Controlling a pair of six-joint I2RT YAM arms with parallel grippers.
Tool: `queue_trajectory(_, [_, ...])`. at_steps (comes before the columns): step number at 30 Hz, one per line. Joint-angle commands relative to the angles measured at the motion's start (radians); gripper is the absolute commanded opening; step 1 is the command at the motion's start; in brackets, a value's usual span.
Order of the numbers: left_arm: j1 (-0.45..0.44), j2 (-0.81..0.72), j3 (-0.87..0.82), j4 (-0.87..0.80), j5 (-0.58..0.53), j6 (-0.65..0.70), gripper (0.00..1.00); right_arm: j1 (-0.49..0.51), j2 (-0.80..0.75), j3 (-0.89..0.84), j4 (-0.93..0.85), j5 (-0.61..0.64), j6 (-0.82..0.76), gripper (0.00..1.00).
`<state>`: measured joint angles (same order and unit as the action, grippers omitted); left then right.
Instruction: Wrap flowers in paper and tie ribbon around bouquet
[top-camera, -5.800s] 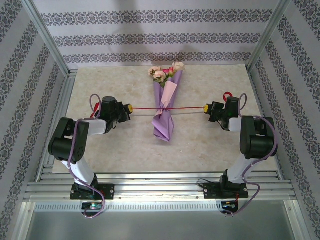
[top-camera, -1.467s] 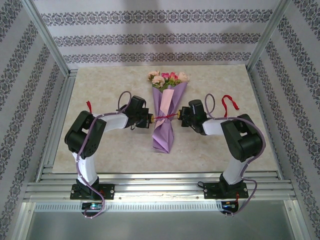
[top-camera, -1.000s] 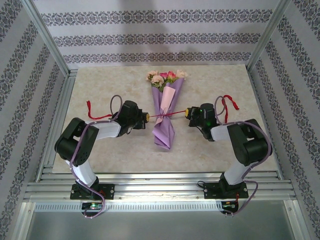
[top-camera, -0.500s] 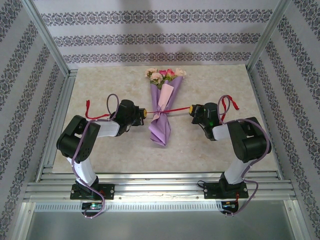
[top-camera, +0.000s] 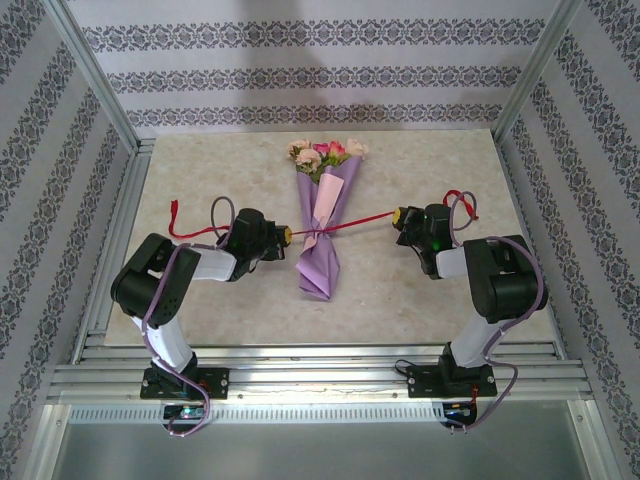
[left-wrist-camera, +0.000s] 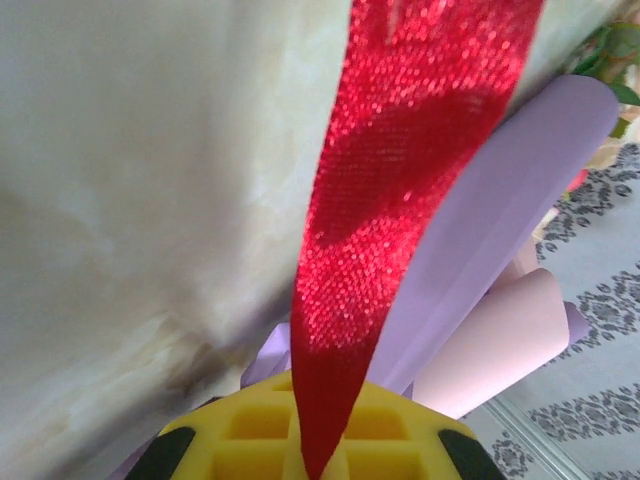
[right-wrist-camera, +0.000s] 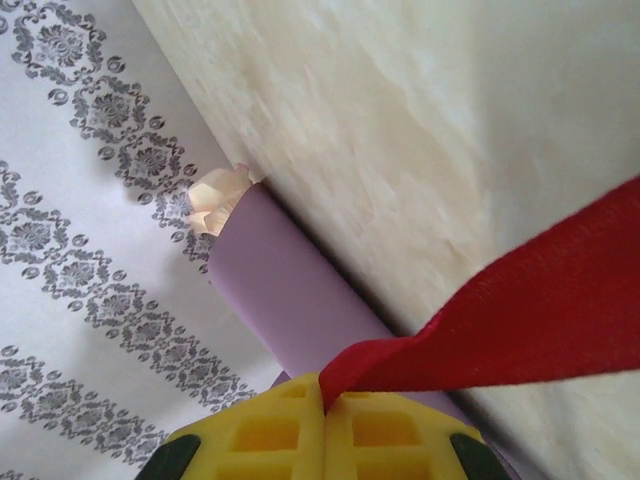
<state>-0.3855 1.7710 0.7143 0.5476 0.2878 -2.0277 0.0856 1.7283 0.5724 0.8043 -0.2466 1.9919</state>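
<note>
Both arms are pulling further apart than a second ago, stretching out low over the tabletop (top-camera: 200, 290). We're seeing the left end effector (top-camera: 283, 234) and right end effector (top-camera: 399, 215) each pinching the ribbon (top-camera: 350, 218), which is running taut around the bouquet (top-camera: 322, 262) lying between them.

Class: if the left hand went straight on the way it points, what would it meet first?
The left hand would probably meet the bouquet first, near its tied waist; depth is unclear.
</note>
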Motion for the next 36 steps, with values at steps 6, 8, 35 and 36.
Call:
queue_trajectory(6, [0.046,-0.063,0.083,-0.349,-0.004,0.078,0.08,0.016,-0.071,-0.042,-0.107,0.084,-0.023,0.00])
queue_trajectory(8, [0.057,-0.054,0.123,-0.419,0.015,0.103,0.12,0.017,-0.073,-0.050,-0.108,0.078,-0.026,0.00])
queue_trajectory(35, [0.159,0.208,0.801,-1.501,-0.064,0.363,0.69,0.030,-0.066,-0.033,-0.131,0.055,-0.028,0.00])
queue_trajectory(36, [0.166,0.221,0.803,-1.501,-0.065,0.367,0.69,0.031,-0.066,-0.032,-0.130,0.055,-0.027,0.00])
